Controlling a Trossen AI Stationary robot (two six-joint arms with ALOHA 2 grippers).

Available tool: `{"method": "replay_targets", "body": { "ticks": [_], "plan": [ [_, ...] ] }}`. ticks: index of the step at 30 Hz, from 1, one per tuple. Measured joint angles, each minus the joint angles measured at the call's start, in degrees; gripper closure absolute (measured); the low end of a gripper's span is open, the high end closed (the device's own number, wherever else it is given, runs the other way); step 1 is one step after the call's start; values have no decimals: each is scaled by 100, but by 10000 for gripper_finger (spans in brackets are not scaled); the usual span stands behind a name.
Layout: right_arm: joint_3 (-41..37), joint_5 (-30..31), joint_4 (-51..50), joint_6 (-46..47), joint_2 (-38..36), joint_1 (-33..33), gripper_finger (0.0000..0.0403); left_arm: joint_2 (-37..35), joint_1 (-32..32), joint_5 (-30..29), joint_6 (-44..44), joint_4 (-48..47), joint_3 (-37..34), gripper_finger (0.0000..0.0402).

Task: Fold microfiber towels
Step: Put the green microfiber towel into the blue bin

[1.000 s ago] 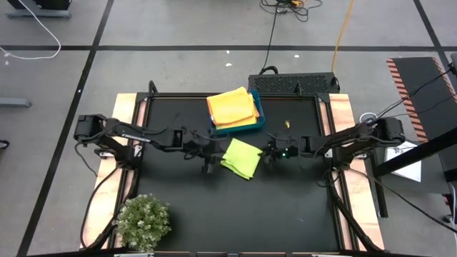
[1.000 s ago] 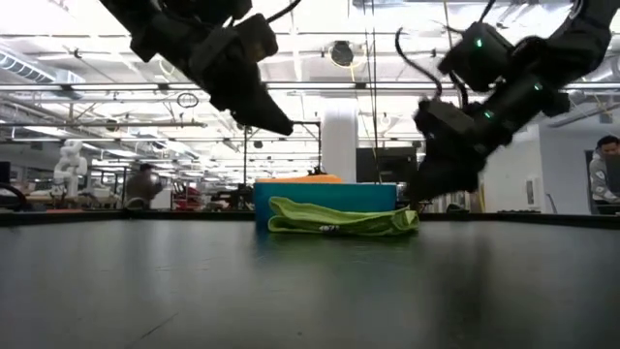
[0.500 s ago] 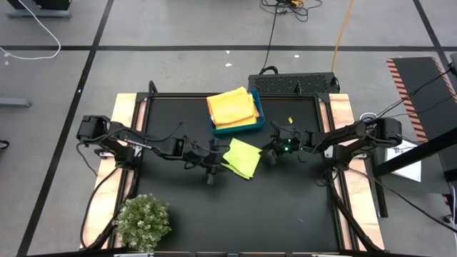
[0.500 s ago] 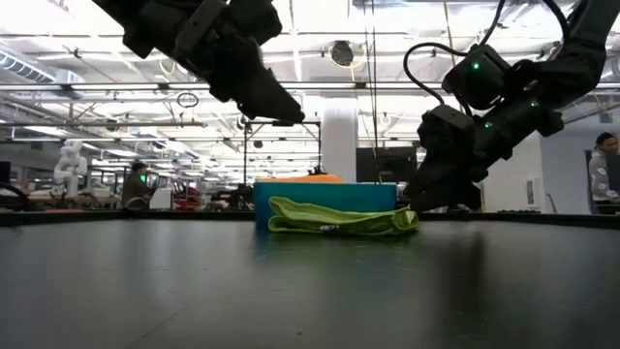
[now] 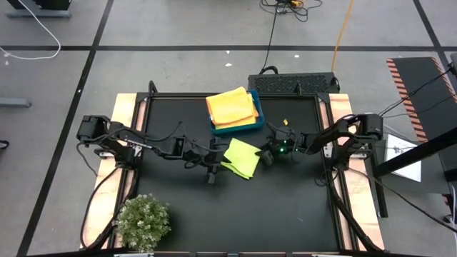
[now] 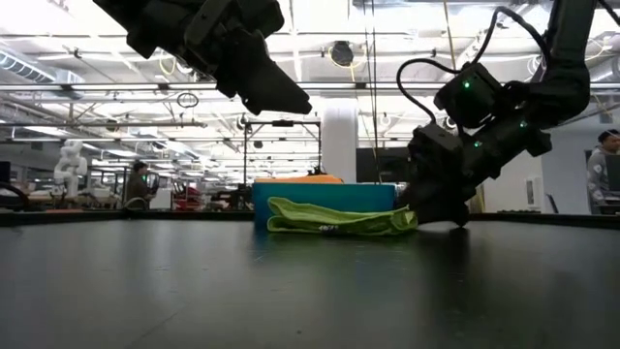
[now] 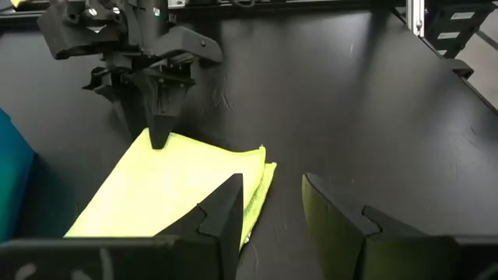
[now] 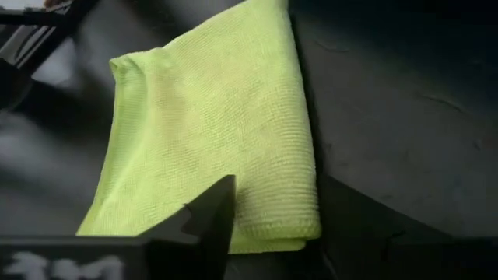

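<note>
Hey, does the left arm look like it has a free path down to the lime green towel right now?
Probably yes. The left gripper hangs open just above the lime green towel at its near edge, nothing between them. The right gripper is down at the towel's far side.

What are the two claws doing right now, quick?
Left claw: open, holding nothing, above the lime green towel.
Right claw: open, at the towel's edge.

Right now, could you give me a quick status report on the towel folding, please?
Left gripper open, raised beside lime green towel. Right gripper down at its opposite edge. Towel folded, flat on table. Nothing in the way.
</note>
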Motion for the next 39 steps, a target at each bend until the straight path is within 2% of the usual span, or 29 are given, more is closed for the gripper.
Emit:
{"method": "replay_targets", "body": {
  "ticks": [2, 7, 8, 14, 16, 23, 28, 33, 39],
  "plan": [
    [-8, -55, -36, -113, -64, 0, 259, 0, 5, -1, -11, -7, 1, 266],
    [-9, -121, -3, -563, -248, 4, 376, 0, 132, -5, -8, -70, -1, 266],
    [-9, -118, 66, -751, -277, 24, 389, 0, 188, -4, 7, -130, 0, 266],
    [-9, -83, 542, -1306, -472, 342, 399, 250, 795, -1, 1, -349, -3, 259],
    [28, -68, 509, -1503, -497, 443, 399, 355, 1012, 105, 101, -97, -2, 246],
    [297, -44, 38, -1891, -494, 688, 401, 741, 1559, 965, 292, 693, 12, 151],
    [553, -54, -36, -2163, -497, 860, 402, 1245, 1658, 1253, 443, 584, 320, 97],
    [918, -65, -532, -2394, -498, 1122, 402, 1603, 1568, 1435, 796, 568, 723, 90],
    [1286, -37, -1175, -2549, -496, 1383, 402, 1740, 1484, 2176, 1308, -62, 1377, 102]
  ]
}}
